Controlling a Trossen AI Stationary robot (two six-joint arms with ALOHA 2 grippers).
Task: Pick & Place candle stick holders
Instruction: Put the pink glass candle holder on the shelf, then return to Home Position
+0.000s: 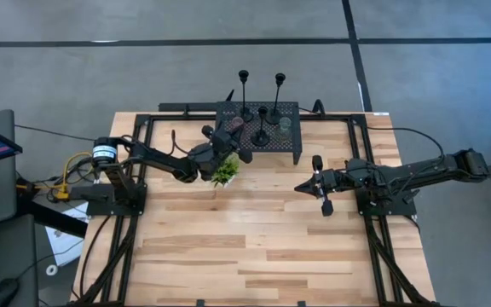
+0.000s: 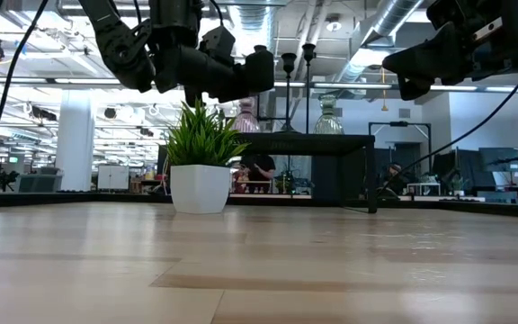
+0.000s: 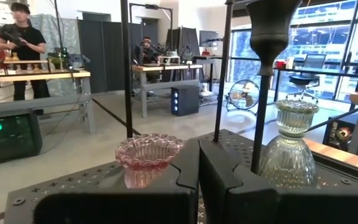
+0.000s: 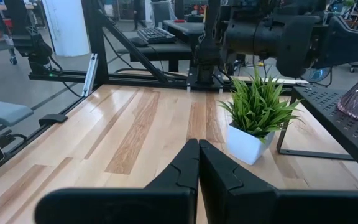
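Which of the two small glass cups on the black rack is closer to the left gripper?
The pinkish glass cup. It sits on the mesh rack at the side nearest the left gripper; the greenish glass cup stands farther along the rack.

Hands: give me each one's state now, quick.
Left hand: closed, holding nothing, at the rack above the plant.
Right hand: closed, holding nothing, over the table.

Three black holders [image 1: 262, 124], pink cup [image 3: 148, 158], greenish cup [image 3: 289, 144] upright on rack [image 1: 295, 150].
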